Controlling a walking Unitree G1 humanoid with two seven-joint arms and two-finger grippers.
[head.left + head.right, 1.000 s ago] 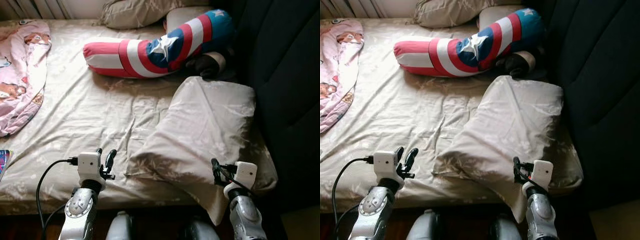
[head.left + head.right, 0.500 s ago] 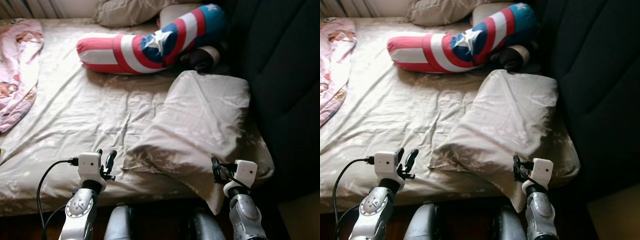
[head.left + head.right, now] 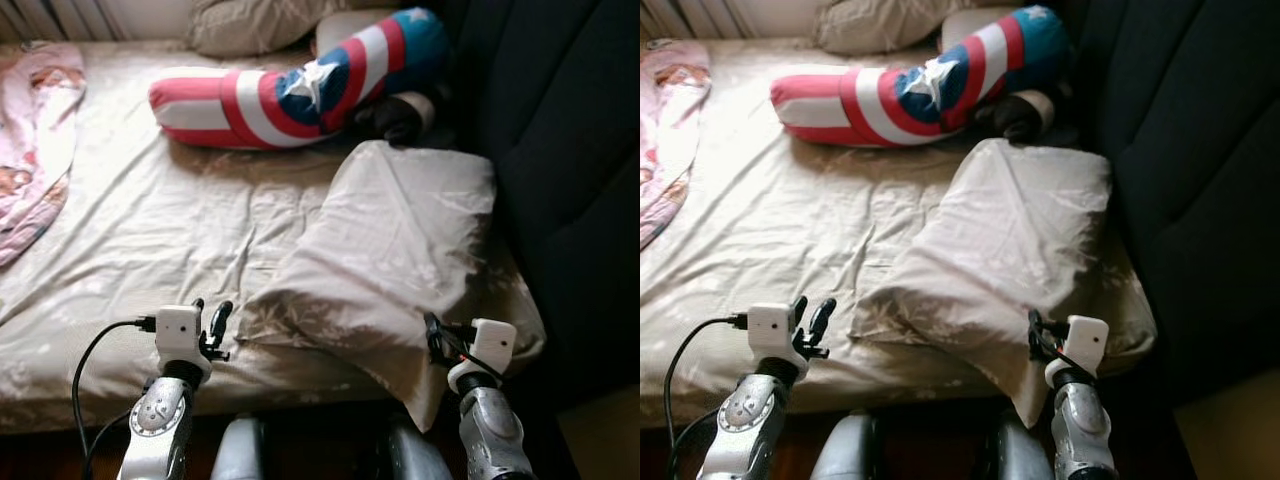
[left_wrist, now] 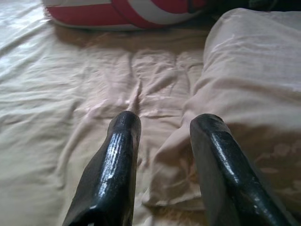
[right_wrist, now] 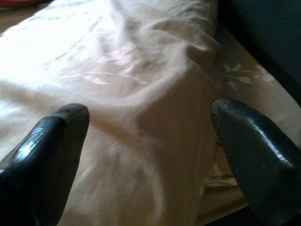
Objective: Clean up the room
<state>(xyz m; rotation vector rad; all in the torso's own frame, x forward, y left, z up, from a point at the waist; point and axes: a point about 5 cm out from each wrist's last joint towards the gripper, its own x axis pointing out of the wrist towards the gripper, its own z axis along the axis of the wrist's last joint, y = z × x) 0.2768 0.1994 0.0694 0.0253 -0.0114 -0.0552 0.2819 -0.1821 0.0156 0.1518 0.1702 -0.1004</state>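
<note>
Directly at 12 o'clock of the right gripper [image 5: 146,155], fingers wide and empty, lay the beige pillow [image 3: 390,250], long axis toward 1 o'clock; the left gripper [image 4: 162,155], also parted, stood off its near corner.

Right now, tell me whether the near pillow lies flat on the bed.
Not flat: the pillow lies askew, its corner drooping off the bed's front edge beside the right gripper.

Bed sheet [image 3: 180,250]: beige, faint leaf print, wrinkled, covers the mattress. Headboard [image 3: 570,150]: dark, padded, along the robot's right of the bed. Curtain folds [image 3: 60,15]: pale, at the far left edge. Floor [image 3: 600,450]: tan patch, near right corner.
</note>
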